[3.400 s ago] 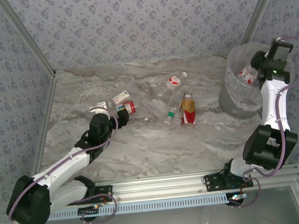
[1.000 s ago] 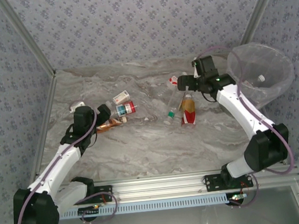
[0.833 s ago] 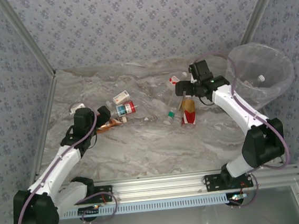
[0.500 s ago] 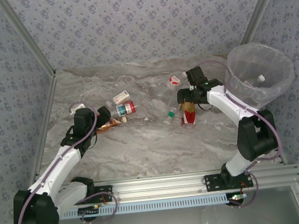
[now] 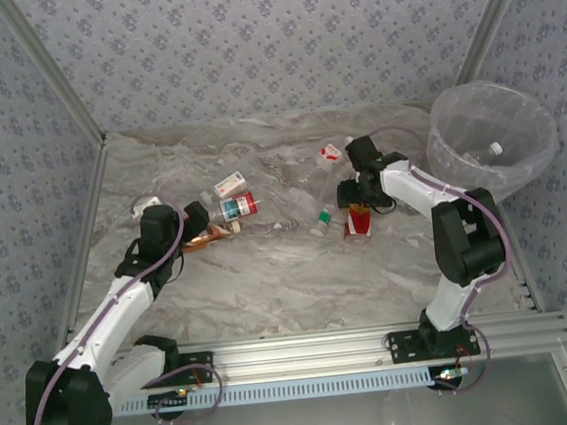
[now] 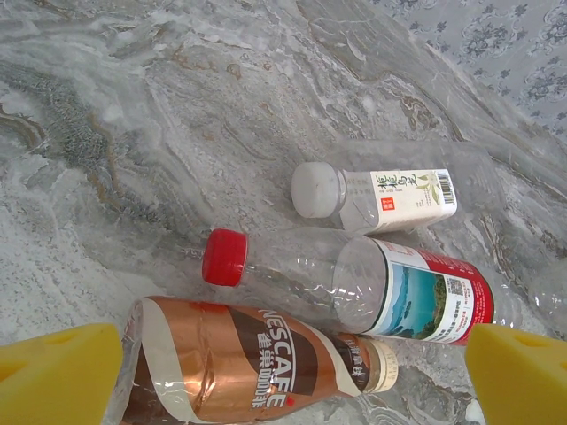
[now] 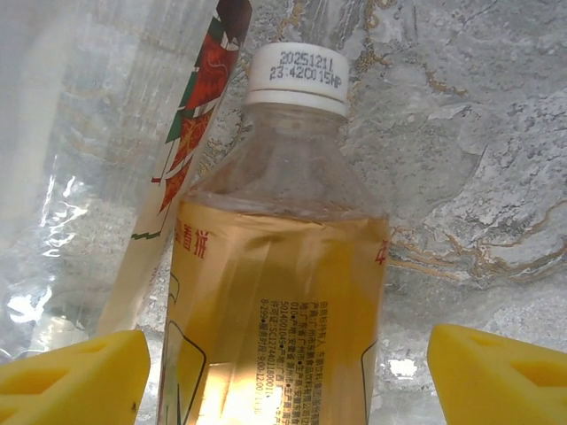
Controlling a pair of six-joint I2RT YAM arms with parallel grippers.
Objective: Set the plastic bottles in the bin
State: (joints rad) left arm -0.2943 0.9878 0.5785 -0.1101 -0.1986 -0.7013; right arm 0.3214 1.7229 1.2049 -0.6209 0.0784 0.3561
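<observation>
On the left side of the marble table (image 5: 270,284), the left gripper (image 5: 203,230) hovers with its yellow fingers (image 6: 55,374) spread wide to either side of the copper-brown bottle (image 6: 257,363). That bottle lies on its side just beside a red-capped clear bottle (image 6: 354,285) and a small white-capped bottle (image 6: 376,193), and the fingers have not closed on it. Nearer the middle, the right gripper (image 7: 283,376) is also wide open and holds nothing, straddling the orange-red bottle (image 7: 279,292) that lies flat with its white cap pointing away, while the bin (image 5: 535,163) stands upright at the far right, apart from both grippers, with a lone bottle (image 5: 494,150) inside.
</observation>
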